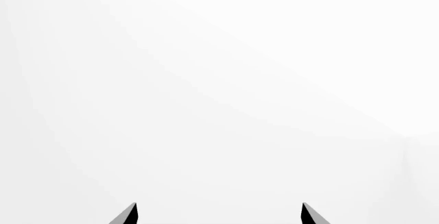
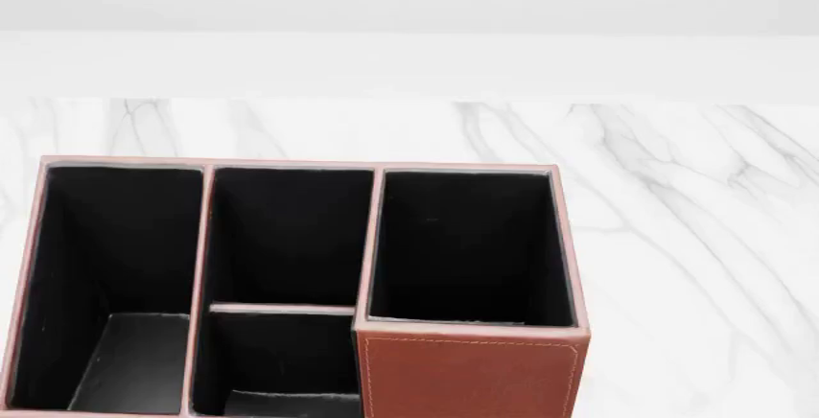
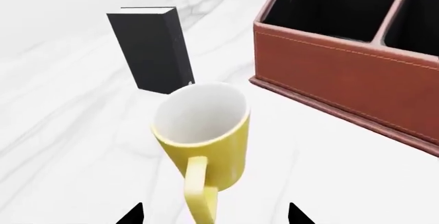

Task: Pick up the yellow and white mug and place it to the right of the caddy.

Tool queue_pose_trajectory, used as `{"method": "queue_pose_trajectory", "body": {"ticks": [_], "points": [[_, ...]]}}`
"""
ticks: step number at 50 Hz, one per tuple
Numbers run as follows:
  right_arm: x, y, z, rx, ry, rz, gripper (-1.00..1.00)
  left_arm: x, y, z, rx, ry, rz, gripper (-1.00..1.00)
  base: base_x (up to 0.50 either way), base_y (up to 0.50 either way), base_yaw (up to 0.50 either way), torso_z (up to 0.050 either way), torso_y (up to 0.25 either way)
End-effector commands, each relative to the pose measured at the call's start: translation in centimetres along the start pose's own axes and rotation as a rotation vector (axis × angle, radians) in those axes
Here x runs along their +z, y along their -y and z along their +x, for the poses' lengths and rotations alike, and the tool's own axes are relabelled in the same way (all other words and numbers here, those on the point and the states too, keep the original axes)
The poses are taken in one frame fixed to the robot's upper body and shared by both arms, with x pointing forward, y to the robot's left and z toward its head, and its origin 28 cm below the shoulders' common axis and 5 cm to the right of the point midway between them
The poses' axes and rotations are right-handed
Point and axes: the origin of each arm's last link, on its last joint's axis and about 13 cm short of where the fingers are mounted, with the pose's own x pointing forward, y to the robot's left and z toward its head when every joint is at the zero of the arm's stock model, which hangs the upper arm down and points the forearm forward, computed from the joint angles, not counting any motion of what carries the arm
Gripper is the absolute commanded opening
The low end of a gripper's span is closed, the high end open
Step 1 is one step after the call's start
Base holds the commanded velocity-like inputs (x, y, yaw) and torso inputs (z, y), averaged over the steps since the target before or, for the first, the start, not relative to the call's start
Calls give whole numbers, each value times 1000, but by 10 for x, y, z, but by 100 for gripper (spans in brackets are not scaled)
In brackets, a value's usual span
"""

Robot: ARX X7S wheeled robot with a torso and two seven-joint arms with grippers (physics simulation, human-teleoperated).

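Mug [image 3: 205, 142] upright, handle toward gripper [image 3: 216, 215]

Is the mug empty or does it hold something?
Empty: the right wrist view looks into the mug and shows only bare white inside.

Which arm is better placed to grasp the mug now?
Right. Its gripper is open with the yellow and white ceramic mug directly ahead, handle toward it. The left gripper faces only blank white.
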Motion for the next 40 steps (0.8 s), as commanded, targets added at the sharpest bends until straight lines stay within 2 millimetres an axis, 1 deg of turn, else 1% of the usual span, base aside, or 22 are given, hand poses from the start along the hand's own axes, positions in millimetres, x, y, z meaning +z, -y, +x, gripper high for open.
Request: {"method": "queue_pose_trajectory", "body": {"ticks": [1,8,26,40], "points": [[-11,14,21,-16,4,-60,100,1,-1,-1,-36,-13,-3,100,0,0,0,0,0],[-14,16,27,-12,-9,-62,100,1,-1,-1,-38,-12,-2,100,0,0,0,0,0],[-13,16,36,25,-15,-97,100,0,0,-3,-42,-15,2,100,0,0,0,0,0],[-19,18,44,37,-38,-84,100,0,0,-2,-41,-17,1,100,0,0,0,0,0]]}}
